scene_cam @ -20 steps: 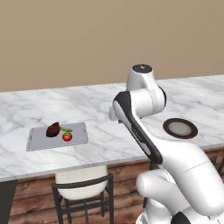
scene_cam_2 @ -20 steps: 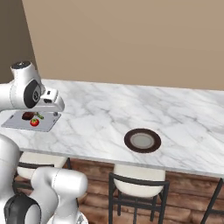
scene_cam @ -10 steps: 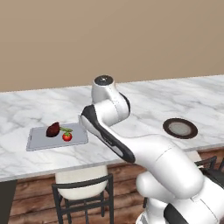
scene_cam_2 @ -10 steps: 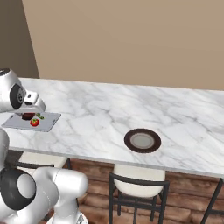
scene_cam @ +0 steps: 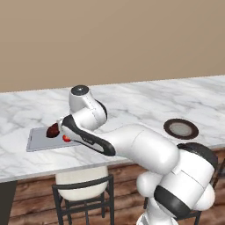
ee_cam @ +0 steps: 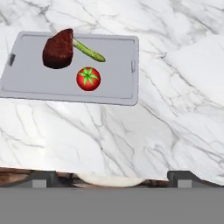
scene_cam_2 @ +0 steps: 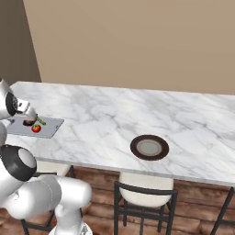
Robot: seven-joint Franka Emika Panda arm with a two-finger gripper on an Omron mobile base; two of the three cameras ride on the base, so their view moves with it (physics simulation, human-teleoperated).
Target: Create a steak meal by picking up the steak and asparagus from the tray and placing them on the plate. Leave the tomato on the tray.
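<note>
One steak (ee_cam: 58,49), one asparagus (ee_cam: 89,50) stalk and one tomato (ee_cam: 88,78) lay on the single tray (ee_cam: 113,89), and one plate (scene_cam_2: 149,148) sat well apart from it along the marble counter (scene_cam_2: 110,119). Three stools (scene_cam_2: 144,195) stood under the counter's front edge. In the hand view the steak touched one end of the asparagus, with the tomato just beside both (its green stem facing the camera). The gripper (ee_cam: 109,177) hung over the counter's near edge with its fingers (ee_cam: 183,176) spread fully apart, holding nothing and touching nothing, the tray lying ahead of it.
</note>
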